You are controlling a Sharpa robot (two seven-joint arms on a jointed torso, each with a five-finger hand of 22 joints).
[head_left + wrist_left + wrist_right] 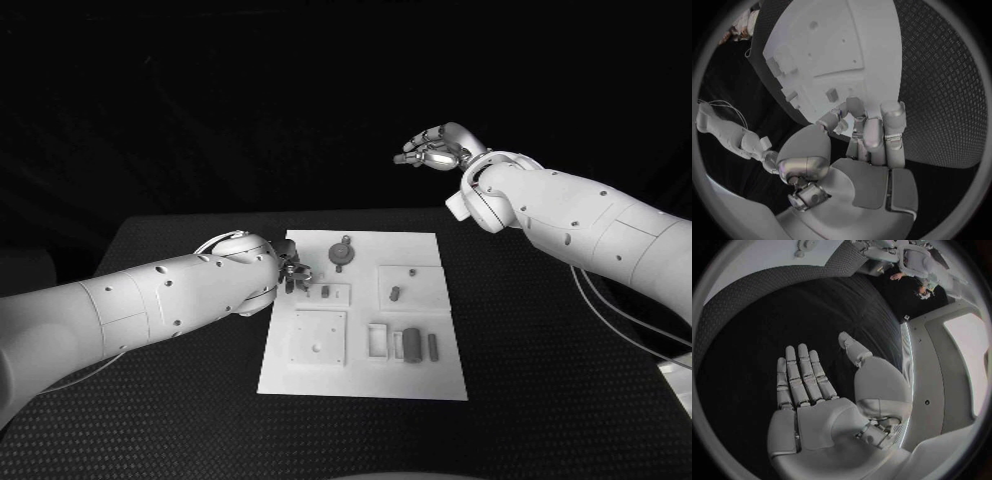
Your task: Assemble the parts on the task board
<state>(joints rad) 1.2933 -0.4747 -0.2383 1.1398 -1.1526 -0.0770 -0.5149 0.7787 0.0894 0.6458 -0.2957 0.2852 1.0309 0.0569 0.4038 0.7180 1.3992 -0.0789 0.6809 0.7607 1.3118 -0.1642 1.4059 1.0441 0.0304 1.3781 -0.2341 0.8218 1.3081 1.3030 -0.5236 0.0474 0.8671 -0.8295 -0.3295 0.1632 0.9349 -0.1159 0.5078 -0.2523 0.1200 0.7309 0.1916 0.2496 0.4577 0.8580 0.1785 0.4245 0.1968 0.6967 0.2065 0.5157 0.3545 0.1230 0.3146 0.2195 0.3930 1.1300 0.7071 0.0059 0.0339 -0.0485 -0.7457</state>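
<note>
The left arm enters from the left side of the head view and reaches across the black bench (548,400) to the left edge of the task board (361,380). The left hand (293,277) sits at the board's left edge, near its far half. In the left wrist view the left hand (864,135) has its fingers (893,125) bent side by side at the board edge, with the thumb curled in beside them. Whether anything is pinched between thumb and fingers cannot be determined.

The task board lies flat in the middle of the bench, long axis running away from the robot. A round part with a stem (342,253) lies on the far section of the board. A small part (326,292) sits just beside the left hand's fingertips. To its right, a square recessed plate (402,286) carries a small part (394,293). On the near section, a square plate (320,337) lies at the left. To its right, a row of elongated parts (414,344) lies side by side.

The right arm enters from the right side. The right hand (433,151) is raised above and beyond the far edge of the bench. In the right wrist view the right hand (811,390) is flat, fingers straight and close together, thumb apart, holding nothing.
</note>
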